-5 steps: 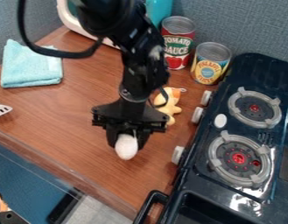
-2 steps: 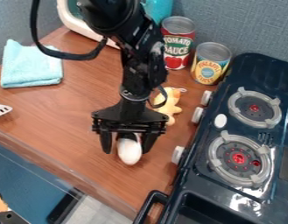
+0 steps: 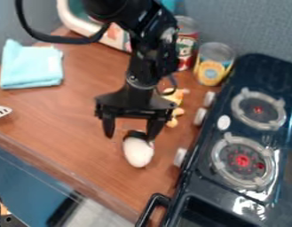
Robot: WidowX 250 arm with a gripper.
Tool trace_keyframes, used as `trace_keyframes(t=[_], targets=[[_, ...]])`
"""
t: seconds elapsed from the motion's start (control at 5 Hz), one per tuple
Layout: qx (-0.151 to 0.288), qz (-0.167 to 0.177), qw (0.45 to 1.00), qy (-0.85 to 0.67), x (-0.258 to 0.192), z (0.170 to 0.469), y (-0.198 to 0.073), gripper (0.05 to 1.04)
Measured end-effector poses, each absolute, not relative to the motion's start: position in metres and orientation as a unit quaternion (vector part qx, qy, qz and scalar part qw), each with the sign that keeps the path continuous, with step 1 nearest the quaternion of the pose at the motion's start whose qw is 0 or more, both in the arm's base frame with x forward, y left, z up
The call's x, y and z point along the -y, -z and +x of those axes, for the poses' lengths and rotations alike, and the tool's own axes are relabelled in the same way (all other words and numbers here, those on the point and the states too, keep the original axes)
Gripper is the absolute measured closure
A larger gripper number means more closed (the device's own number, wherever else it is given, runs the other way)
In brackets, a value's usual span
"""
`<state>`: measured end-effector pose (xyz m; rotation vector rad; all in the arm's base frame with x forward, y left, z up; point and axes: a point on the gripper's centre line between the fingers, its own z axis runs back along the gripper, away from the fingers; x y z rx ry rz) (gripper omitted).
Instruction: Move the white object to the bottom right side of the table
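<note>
The black gripper (image 3: pixel 132 136) stands open over the middle of the wooden table, its fingers spread wide. Just below it in the view, the white object (image 3: pixel 138 152), rounded with a dark top end, rests on the tabletop. The right finger is close to the object's upper edge; whether they touch I cannot tell. The left finger is well apart from it.
The table (image 3: pixel 71 115) borders a dark toy stove (image 3: pixel 201 190) with knobs on the right. Behind the arm are two cans (image 3: pixel 212 66) and an orange-yellow toy (image 3: pixel 175 104). A folded blue cloth (image 3: pixel 32 66) and a white slotted utensil (image 3: pixel 1 111) are at left.
The gripper has opened from around the white object and drawn slightly up in the view. The object now sits a little lower and farther right, free of the fingers' grip.
</note>
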<state>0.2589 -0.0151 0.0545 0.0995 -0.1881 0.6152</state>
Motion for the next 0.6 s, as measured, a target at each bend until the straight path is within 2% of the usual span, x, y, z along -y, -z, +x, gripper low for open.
trace_keyframes(t=[0.2,0.4,0.6], targets=[[0.136,0.041,0.941,-0.306,0.012,0.263,-0.088,0.083],[0.151,0.043,0.938,-0.307,0.007,0.266,-0.108,0.083],[0.158,0.054,0.934,-0.315,-0.005,0.269,-0.113,0.083]])
